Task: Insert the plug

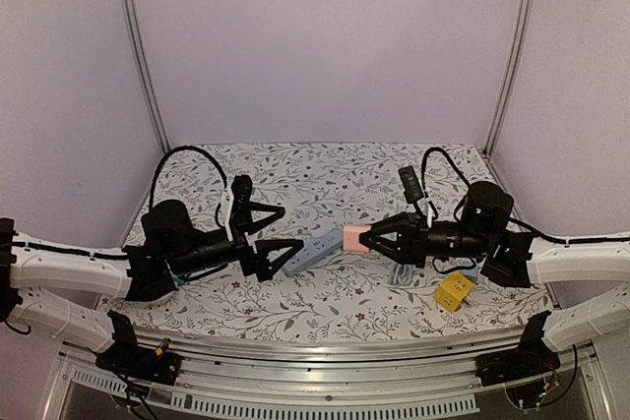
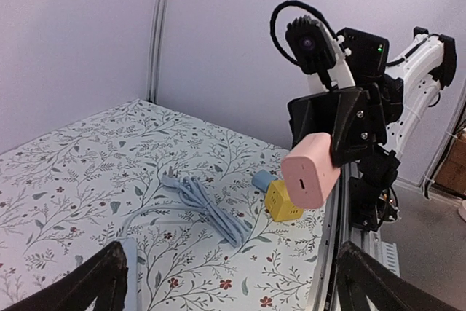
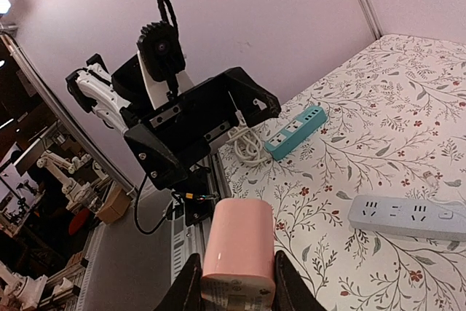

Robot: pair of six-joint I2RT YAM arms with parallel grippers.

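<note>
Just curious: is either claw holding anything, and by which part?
The right gripper pinches the pink plug by the sides of its rear end; the left gripper is open, empty.

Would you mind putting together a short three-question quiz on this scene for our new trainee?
1. True or false: the left gripper is shut on the pink plug.
2. Where is the grey power strip? A) lying on the table, between the two grippers; B) held in the left gripper; C) stacked on the cube adapter.
3. Fill in: the cube adapter lying near the right arm is ___ in colour.

Key
1. False: the right gripper is shut on the pink plug, and the left gripper is open and holds nothing.
2. A
3. Yellow
</note>
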